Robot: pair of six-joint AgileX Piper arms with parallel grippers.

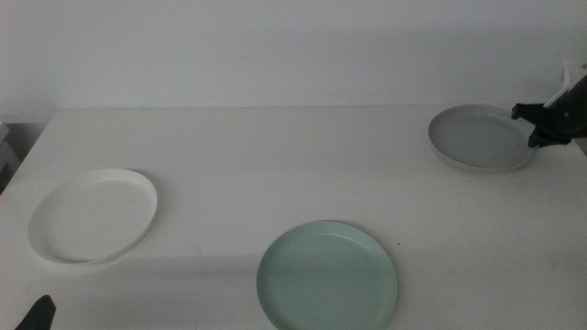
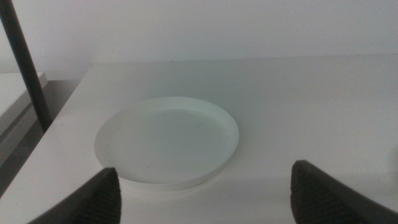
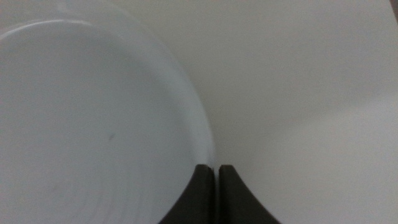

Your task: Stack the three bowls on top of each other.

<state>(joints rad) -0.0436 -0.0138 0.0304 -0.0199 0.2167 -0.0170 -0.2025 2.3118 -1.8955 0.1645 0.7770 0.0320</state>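
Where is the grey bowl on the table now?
In the middle view, the grey bowl sits at the far right of the table, beyond the mint green bowl; the right gripper is at its right rim.

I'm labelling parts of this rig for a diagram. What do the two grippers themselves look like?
Both are matte black with no visible markings. The left gripper shows two broad wedge-shaped jaws. The right gripper shows two narrow jaws tapering to blunt tips; in the middle view something white sits above its dark body.

White bowl (image 1: 92,215), mint green bowl (image 1: 326,275), grey bowl (image 1: 481,137); white table (image 1: 275,165); dark jaws.
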